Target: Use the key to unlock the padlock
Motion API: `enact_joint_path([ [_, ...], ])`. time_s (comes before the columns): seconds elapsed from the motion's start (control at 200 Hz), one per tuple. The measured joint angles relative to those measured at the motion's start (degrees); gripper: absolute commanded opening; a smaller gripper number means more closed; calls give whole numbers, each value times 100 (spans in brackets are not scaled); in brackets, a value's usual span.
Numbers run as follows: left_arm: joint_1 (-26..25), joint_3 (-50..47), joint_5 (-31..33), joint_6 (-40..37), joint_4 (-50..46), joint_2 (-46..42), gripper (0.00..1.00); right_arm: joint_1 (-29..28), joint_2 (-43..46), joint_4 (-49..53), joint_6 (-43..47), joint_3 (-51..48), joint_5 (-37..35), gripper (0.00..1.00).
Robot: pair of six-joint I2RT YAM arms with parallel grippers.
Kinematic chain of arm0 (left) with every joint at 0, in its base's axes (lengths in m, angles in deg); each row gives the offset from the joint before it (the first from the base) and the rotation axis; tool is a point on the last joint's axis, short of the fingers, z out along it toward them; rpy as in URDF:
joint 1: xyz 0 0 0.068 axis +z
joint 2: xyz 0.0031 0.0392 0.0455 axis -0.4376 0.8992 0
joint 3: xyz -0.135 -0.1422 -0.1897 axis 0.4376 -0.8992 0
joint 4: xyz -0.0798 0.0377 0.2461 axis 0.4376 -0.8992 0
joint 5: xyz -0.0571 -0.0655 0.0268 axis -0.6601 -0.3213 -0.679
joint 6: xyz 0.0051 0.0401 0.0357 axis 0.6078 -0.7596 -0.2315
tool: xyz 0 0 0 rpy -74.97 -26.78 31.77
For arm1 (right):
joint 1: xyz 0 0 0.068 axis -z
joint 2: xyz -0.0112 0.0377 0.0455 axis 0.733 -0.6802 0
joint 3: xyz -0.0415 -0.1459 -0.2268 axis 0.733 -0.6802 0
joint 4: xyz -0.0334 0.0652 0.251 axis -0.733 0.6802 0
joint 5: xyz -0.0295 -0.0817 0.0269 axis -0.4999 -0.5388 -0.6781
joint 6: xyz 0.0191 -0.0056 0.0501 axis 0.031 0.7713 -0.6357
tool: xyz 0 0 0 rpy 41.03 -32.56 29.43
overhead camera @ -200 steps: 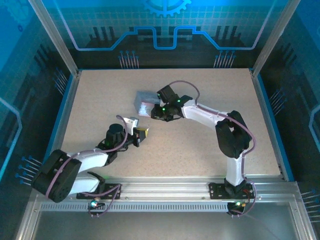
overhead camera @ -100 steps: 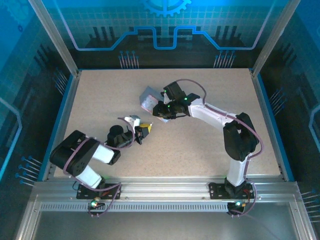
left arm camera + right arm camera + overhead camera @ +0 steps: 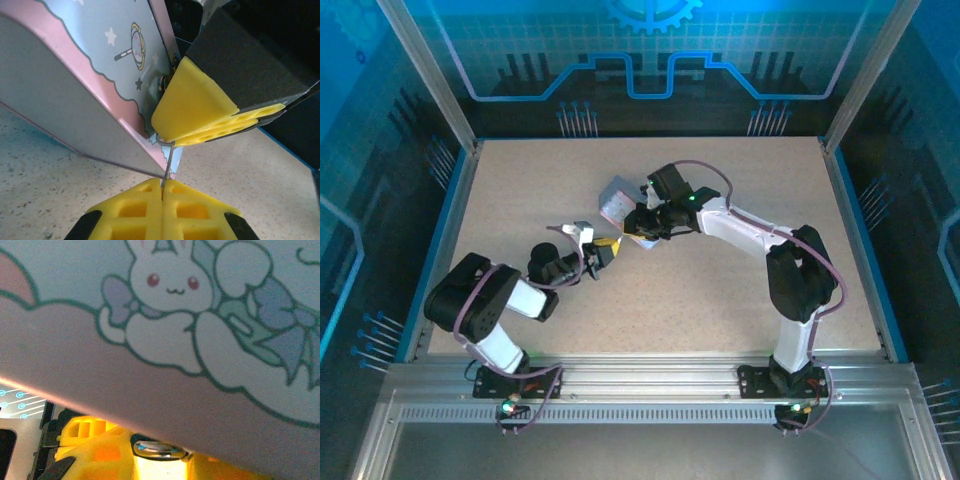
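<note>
Left tool (image 3: 162, 192) clamped on key (image 3: 168, 159), now closer to the padlock (image 3: 75, 90) gripped by right tool (image 3: 640, 221)

Tin (image 3: 165, 390) hard against lens, tilted, lower edge dropping left to right. Pale blue face: white cartoon rabbit (image 3: 167, 285), pink eyes, lilac bow (image 3: 120, 297) beside it, bigger blue bow (image 3: 280, 315) at right. Pink scalloped band below, teal outline. Under edge, yellow pads (image 3: 85, 437), holed, with small shiny metal loop (image 3: 157, 450) among them, just beneath tin. Blue-patterned wall (image 3: 20, 397) lower left.
</note>
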Motion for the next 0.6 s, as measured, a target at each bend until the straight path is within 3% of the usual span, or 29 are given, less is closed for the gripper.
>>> enact_joint_path([
  [0.285, 44, 232, -415, 205, 4, 245, 0, 35, 0, -44, -42, 0, 96, 3],
  [0.595, 151, 260, -466, 328, 26, 382, 0, 57, 0, -120, -44, -48, 162, 2],
])
